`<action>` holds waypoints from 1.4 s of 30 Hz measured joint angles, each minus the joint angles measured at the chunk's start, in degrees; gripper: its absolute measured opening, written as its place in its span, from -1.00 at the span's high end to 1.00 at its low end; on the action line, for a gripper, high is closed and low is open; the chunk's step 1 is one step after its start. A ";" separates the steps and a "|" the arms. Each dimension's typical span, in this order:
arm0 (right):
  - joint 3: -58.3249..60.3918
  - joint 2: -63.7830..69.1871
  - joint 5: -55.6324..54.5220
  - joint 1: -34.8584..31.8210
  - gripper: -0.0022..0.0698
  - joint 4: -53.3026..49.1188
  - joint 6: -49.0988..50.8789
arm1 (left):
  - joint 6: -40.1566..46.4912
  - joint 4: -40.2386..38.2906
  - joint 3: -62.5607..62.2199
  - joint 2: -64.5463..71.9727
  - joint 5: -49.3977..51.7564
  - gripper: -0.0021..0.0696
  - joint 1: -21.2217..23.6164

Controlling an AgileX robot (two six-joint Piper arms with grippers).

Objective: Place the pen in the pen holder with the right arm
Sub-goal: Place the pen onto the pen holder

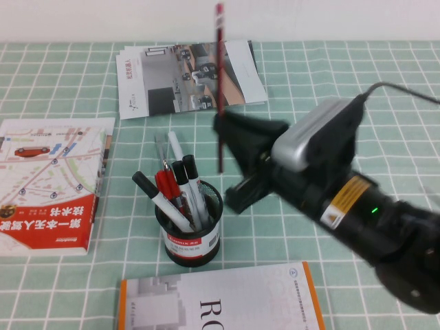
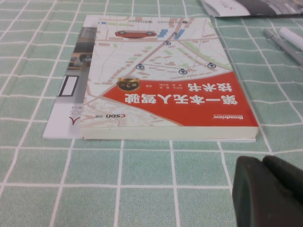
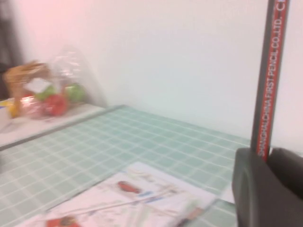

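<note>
Nearest, the right gripper (image 1: 221,130) hangs above the table, right of the pen holder (image 1: 189,230), clamped on the upright pen (image 1: 220,75), so the carry seems underway, needing a leftward shift then lowering; the left gripper (image 2: 270,191), apparently closed, hovers beside a red book (image 2: 165,90).

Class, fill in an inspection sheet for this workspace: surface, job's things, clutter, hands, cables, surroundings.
Surface: green checked cloth on the table.
Job's things: pen upright in the air, not yet in the mesh holder; markers stand in the holder.
Clutter: red map book, leaflets, orange-edged book.
Hands: right hand shut on the pen, up and right of the holder; left hand low by the map book.
Cables: black cable on the right arm.
Surroundings: white wall; bagged items.
</note>
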 joint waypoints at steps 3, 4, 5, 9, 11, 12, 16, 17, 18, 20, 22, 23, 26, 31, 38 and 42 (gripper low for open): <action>0.00 2.69 -3.38 1.29 0.90 -1.77 0.40 | 0.00 0.00 0.00 0.00 0.00 0.95 0.00; 0.00 3.67 -4.41 1.53 0.90 -2.66 0.40 | 0.00 0.00 0.00 0.00 0.00 0.95 0.00; 0.00 4.47 -5.22 1.53 0.90 -3.49 0.52 | 0.00 0.00 0.00 0.00 0.00 0.95 0.00; 0.00 8.33 -7.49 1.53 0.91 -5.78 1.70 | 0.00 0.00 0.00 0.00 0.00 0.95 0.00; 0.00 9.92 -7.71 1.53 0.91 -6.06 1.95 | 0.00 0.00 0.00 0.00 0.00 0.95 0.00; 0.00 10.86 -7.98 1.53 0.91 -6.37 2.04 | 0.00 0.00 0.00 0.00 0.00 0.95 0.00; 0.00 12.77 -8.37 1.53 0.91 -7.76 2.04 | 0.00 0.00 0.00 0.00 0.00 0.95 0.00; 0.00 13.06 -8.37 1.53 0.91 -7.81 2.04 | 0.00 0.00 0.00 0.00 0.00 0.95 0.00; 0.00 13.38 -8.24 1.53 0.91 -7.81 2.04 | 0.00 0.00 0.00 0.00 0.00 0.95 0.00; 0.00 14.04 -8.24 1.53 0.90 -7.81 2.04 | 0.00 0.00 0.00 0.00 0.00 0.95 0.00; 0.00 14.79 -8.14 1.53 0.90 -7.93 2.04 | 0.00 0.00 0.00 0.00 0.00 0.95 0.00; 0.00 15.03 -8.04 1.53 0.90 -7.93 2.04 | 0.00 0.00 0.00 0.00 0.00 0.95 0.00; 0.00 15.57 -6.78 1.53 0.90 -7.93 2.04 | 0.00 0.00 0.00 0.00 0.00 0.95 0.00; 0.00 15.86 -6.01 1.53 0.76 -7.93 2.04 | 0.00 0.00 0.00 0.00 0.00 0.95 0.00; 0.00 15.86 -5.00 1.53 -0.03 -7.93 2.04 | 0.00 0.00 0.00 0.00 0.00 0.95 0.00; 0.00 14.43 -3.78 1.53 -0.12 -8.17 2.04 | 0.00 0.00 0.00 0.00 0.00 0.95 0.00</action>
